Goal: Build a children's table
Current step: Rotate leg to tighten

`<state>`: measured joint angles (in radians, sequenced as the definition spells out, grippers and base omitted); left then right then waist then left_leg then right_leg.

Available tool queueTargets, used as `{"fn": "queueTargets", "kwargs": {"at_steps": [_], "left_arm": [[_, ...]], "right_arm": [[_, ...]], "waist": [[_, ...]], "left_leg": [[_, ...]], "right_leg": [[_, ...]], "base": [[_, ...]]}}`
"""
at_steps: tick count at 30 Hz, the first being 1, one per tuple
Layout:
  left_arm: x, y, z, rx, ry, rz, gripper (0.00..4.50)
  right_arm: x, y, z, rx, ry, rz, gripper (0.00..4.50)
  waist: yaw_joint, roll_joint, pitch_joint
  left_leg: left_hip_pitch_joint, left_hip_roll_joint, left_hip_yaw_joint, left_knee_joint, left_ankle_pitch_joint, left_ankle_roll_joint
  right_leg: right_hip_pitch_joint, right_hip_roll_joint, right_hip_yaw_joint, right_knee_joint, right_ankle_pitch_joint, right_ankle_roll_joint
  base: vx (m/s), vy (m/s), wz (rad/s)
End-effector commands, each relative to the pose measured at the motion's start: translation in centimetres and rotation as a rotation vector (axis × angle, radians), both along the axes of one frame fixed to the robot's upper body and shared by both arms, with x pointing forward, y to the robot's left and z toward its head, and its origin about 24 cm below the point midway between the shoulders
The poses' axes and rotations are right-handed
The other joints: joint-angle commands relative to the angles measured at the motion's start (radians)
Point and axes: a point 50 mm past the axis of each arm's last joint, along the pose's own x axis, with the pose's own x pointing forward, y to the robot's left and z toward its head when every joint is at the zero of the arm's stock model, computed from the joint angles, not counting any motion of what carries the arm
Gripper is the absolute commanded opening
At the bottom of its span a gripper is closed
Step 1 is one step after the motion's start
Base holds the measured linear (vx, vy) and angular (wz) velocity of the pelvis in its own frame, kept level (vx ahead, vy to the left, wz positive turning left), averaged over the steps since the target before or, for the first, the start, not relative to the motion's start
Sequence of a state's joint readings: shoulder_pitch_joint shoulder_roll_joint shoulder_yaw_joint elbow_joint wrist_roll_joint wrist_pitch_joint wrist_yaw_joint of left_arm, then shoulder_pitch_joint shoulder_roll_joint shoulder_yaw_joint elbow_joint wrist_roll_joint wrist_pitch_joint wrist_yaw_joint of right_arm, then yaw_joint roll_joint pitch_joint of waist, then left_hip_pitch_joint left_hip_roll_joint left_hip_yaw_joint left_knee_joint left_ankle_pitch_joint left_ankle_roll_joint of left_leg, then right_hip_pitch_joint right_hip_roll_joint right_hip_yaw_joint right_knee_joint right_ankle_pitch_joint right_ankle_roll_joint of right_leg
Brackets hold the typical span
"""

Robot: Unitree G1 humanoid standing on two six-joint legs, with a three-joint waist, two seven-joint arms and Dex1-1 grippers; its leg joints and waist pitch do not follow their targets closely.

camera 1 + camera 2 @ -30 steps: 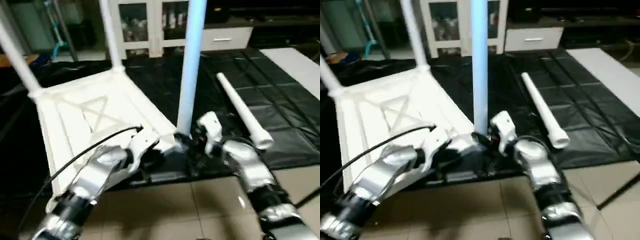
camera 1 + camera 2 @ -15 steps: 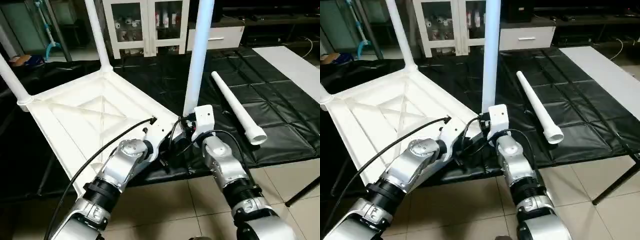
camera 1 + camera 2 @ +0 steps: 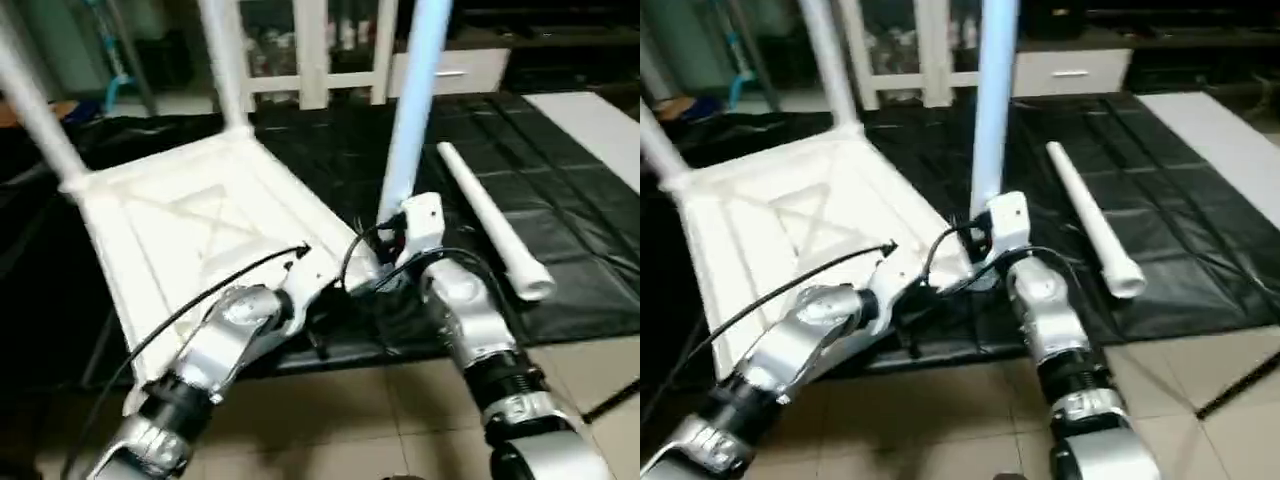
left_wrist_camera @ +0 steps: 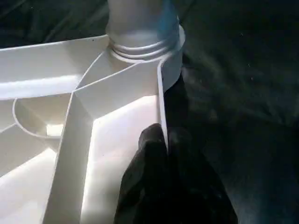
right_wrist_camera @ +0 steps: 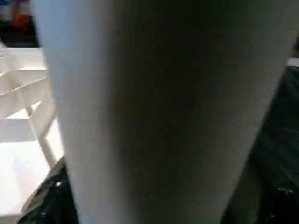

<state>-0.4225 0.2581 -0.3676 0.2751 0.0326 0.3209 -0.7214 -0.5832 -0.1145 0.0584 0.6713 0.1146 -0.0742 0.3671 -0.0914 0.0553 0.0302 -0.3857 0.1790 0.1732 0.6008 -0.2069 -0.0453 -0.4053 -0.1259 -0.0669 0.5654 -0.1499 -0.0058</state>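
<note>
My left gripper (image 4: 161, 140) is pinched shut on the thin side rim of the white plastic square tabletop (image 3: 190, 230), which lies ribbed underside up on the black-covered desk (image 3: 560, 200). I cannot tell how wide my right gripper (image 3: 385, 262) stands; it sits at the foot of the upright long white tapered tubular leg (image 3: 412, 110) seated in the near corner socket (image 4: 142, 46). Both silver forearms reach forward and converge at that corner. Two more white legs (image 3: 228, 65) rise from the far sockets, and a fourth white leg (image 3: 490, 220) lies loose on the desk to the right.
</note>
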Motion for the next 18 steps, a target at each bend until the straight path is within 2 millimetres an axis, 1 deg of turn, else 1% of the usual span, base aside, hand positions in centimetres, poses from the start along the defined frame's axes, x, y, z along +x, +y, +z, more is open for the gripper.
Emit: {"fn": "queueTargets", "kwargs": {"at_steps": [1, 2, 3, 4, 5, 6, 7, 8, 9, 10, 11, 12, 13, 14, 15, 16, 18], "left_arm": [[-2.1, 0.9, -1.7, 0.013, 0.109, -0.096, 0.0], [-2.2, 1.1, -1.7, 0.012, 0.11, -0.098, 0.0], [-2.6, 1.6, -1.6, 0.009, 0.118, -0.108, 0.0], [-2.8, 1.8, -1.5, 0.007, 0.122, -0.112, 0.0], [-3.1, 2.0, -1.5, 0.005, 0.128, -0.123, 0.0], [-3.3, 2.1, -1.5, 0.004, 0.133, -0.134, 0.0], [-3.5, 2.2, -1.5, 0.004, 0.143, -0.148, 0.0], [-3.5, 2.2, -1.5, 0.004, 0.144, -0.15, 0.0], [-3.9, 2.3, -1.5, 0.001, 0.159, -0.167, 0.0], [-4.0, 2.3, -1.5, 0.002, 0.164, -0.176, 0.0], [-4.1, 2.3, -1.5, 0.001, 0.168, -0.182, 0.0], [-4.1, 2.3, -1.5, 0.001, 0.171, -0.186, 0.0], [-4.1, 2.3, -1.5, 0.0, 0.173, -0.187, 0.0], [-4.2, 2.3, -1.5, -0.001, 0.175, -0.19, 0.0], [-4.3, 2.2, -1.5, -0.003, 0.182, -0.198, 0.0], [-4.3, 2.2, -1.4, -0.003, 0.185, -0.202, 0.0], [-4.4, 2.1, -1.4, -0.003, 0.189, -0.208, 0.0]], "right_arm": [[0.7, -4.1, 1.3, -0.031, -0.016, -0.061, 3.58], [0.6, -4.3, 1.3, -0.035, -0.013, -0.048, 3.58], [0.3, -5.3, 1.2, -0.066, 0.012, 0.035, 3.58], [0.1, -5.7, 1.1, -0.084, 0.026, 0.075, 3.58], [-0.2, -6.1, 1.0, -0.11, 0.037, 0.133, 3.58], [-0.5, -6.4, 0.9, -0.127, 0.047, 0.182, 3.58], [-1.0, -6.7, 0.7, -0.14, 0.067, 0.255, 3.58], [-1.0, -6.7, 0.7, -0.142, 0.069, 0.263, 3.58], [-1.9, -7.0, 0.4, -0.178, 0.084, 0.384, 3.58], [-2.4, -7.2, 0.2, -0.189, 0.103, 0.447, 3.58], [-2.8, -7.4, 0.2, -0.194, 0.118, 0.485, 3.58], [-2.9, -7.6, 0.1, -0.194, 0.127, 0.502, 3.58], [-3.0, -7.6, 0.1, -0.195, 0.132, 0.511, 3.58], [-3.0, -7.8, 0.1, -0.196, 0.141, 0.518, 3.58], [-3.2, -8.3, 0.0, -0.206, 0.169, 0.544, 3.58], [-3.3, -8.5, -0.1, -0.212, 0.183, 0.557, 3.58], [-3.4, -8.8, -0.3, -0.227, 0.2, 0.572, 3.58]], "waist": [[0.008, -0.005, -0.057], [0.009, -0.004, -0.059], [0.009, -0.004, -0.059], [0.014, -0.003, -0.062], [0.017, -0.005, -0.063], [0.027, -0.004, -0.063], [0.03, -0.005, -0.064], [0.032, -0.005, -0.065], [0.043, -0.006, -0.064], [0.048, -0.006, -0.065], [0.057, -0.008, -0.062], [0.062, -0.008, -0.061], [0.068, -0.009, -0.057], [0.072, -0.009, -0.056], [0.076, -0.012, -0.054], [0.076, -0.015, -0.053], [0.077, -0.014, -0.051]], "left_leg": [[0.002, 0.036, -0.009, -0.088, -0.277, 0.072], [0.005, 0.037, -0.009, -0.086, -0.263, 0.076], [0.003, 0.036, -0.007, -0.082, -0.227, 0.091], [0.003, 0.036, -0.008, -0.078, -0.193, 0.109], [0.005, 0.036, -0.005, -0.073, -0.159, 0.131], [0.009, 0.037, -0.003, -0.071, -0.139, 0.144], [0.011, 0.036, -0.002, -0.068, -0.128, 0.151], [0.011, 0.037, -0.002, -0.068, -0.116, 0.159], [0.013, 0.037, 0.0, -0.065, -0.084, 0.175], [0.014, 0.037, 0.0, -0.064, -0.083, 0.179], [0.016, 0.039, 0.001, -0.066, -0.098, 0.181], [0.017, 0.04, 0.002, -0.067, -0.105, 0.178], [0.016, 0.04, 0.003, -0.07, -0.132, 0.168], [0.018, 0.042, 0.003, -0.073, -0.151, 0.157], [0.021, 0.042, 0.005, -0.076, -0.206, 0.126], [0.02, 0.042, 0.004, -0.077, -0.224, 0.117], [0.021, 0.043, 0.004, -0.08, -0.258, 0.093]], "right_leg": [[0.048, -0.013, 0.014, -0.048, -0.222, -0.217], [0.048, -0.014, 0.015, -0.045, -0.194, -0.224], [0.05, -0.012, 0.015, -0.04, -0.142, -0.238], [0.056, -0.013, 0.013, -0.035, -0.098, -0.25], [0.054, -0.011, 0.014, -0.031, -0.057, -0.262], [0.054, -0.01, 0.014, -0.03, -0.04, -0.272], [0.052, -0.009, 0.015, -0.028, -0.025, -0.277], [0.054, -0.01, 0.016, -0.026, -0.011, -0.282], [0.053, -0.009, 0.016, -0.025, 0.004, -0.288], [0.054, -0.009, 0.016, -0.024, 0.0, -0.289], [0.054, -0.009, 0.016, -0.027, -0.023, -0.289], [0.053, -0.009, 0.017, -0.028, -0.04, -0.287], [0.052, -0.01, 0.019, -0.031, -0.082, -0.28], [0.051, -0.01, 0.02, -0.033, -0.11, -0.275], [0.046, -0.009, 0.022, -0.038, -0.175, -0.265], [0.045, -0.009, 0.022, -0.04, -0.194, -0.259], [0.043, -0.01, 0.024, -0.043, -0.239, -0.244]], "base": [[0.0, 0.0, 0.0], [0.051, 0.004, -0.02], [0.058, 0.004, -0.01], [0.058, 0.004, -0.01], [0.0, 0.0, 0.0], [0.0, 0.0, 0.0], [0.0, 0.0, 0.0], [0.0, 0.0, 0.0], [0.0, 0.0, 0.0], [0.0, 0.0, 0.0], [0.0, 0.0, 0.0], [0.0, 0.0, 0.0], [0.0, 0.0, 0.0], [0.0, 0.0, 0.0], [0.0, 0.0, 0.0], [0.0, 0.0, 0.0], [0.0, 0.0, 0.0]]}}
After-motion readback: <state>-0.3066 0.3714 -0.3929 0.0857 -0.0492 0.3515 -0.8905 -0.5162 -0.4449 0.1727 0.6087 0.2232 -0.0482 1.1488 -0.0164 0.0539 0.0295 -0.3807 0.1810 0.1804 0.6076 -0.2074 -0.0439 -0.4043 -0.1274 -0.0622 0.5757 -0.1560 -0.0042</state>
